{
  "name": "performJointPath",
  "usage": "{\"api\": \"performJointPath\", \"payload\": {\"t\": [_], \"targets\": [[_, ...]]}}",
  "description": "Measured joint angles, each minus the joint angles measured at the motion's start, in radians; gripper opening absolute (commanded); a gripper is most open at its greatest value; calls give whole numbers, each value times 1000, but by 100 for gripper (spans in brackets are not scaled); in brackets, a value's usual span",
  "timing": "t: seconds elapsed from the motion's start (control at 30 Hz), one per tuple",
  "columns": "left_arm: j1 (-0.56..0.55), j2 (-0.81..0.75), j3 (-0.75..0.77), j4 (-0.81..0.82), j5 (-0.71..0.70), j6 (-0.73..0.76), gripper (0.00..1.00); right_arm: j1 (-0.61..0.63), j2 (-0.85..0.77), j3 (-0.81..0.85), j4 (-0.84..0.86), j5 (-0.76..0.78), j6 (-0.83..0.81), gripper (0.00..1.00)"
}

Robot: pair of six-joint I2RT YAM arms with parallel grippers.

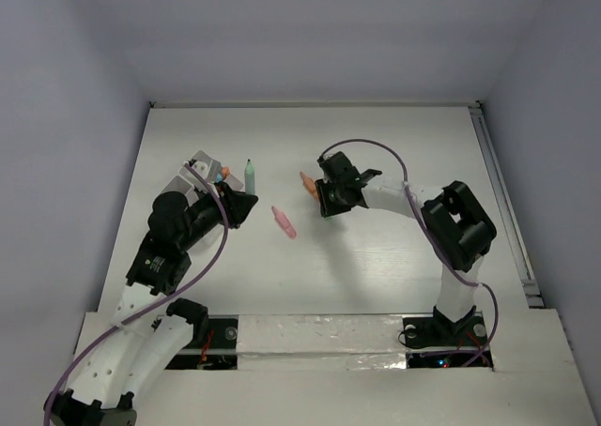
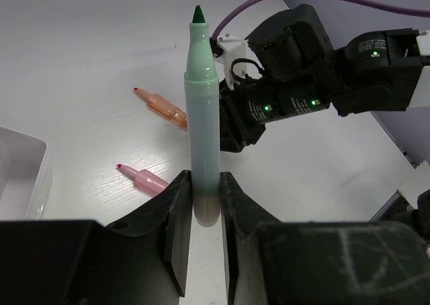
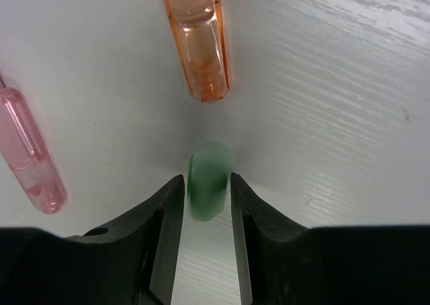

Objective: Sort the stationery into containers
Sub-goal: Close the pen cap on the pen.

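My left gripper (image 1: 239, 206) is shut on the bottom end of a light green marker (image 1: 249, 174) and holds it above the table. In the left wrist view (image 2: 205, 197) the marker (image 2: 202, 117) stands up between the jaws with its dark tip bare. My right gripper (image 1: 324, 201) is partly open around a small green cap (image 3: 208, 184), seen between its fingers in the right wrist view (image 3: 207, 192). An orange marker (image 1: 306, 184) (image 3: 198, 39) and a pink marker (image 1: 284, 221) (image 3: 30, 157) lie on the table. The white containers (image 1: 202, 161) sit behind my left arm, partly hidden.
The corner of a translucent box (image 2: 20, 170) shows at the left in the left wrist view. The orange marker (image 2: 164, 105) and pink marker (image 2: 142, 177) lie between the two grippers. White walls enclose the table.
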Motion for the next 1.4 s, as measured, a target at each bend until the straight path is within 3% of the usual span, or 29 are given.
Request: {"api": "performJointPath", "payload": {"t": [0.2, 0.6, 0.7, 0.93, 1.17, 1.27, 1.4], "targets": [[1, -13, 0, 0, 3, 0, 0, 15, 47, 71, -90, 79, -35, 51], [3, -41, 0, 0, 10, 3, 0, 66, 145, 228, -240, 216, -92, 49], [3, -42, 0, 0, 15, 3, 0, 68, 159, 251, -261, 224, -102, 44], [9, -42, 0, 0, 27, 4, 0, 70, 178, 278, -280, 247, -116, 2], [11, -42, 0, 0, 29, 3, 0, 71, 110, 194, -261, 234, -102, 0], [11, -40, 0, 0, 31, 3, 0, 70, -17, 100, -230, 186, -88, 0], [11, -40, 0, 5, 64, -9, 0, 70, -255, -10, -61, 55, -45, 0]]}}
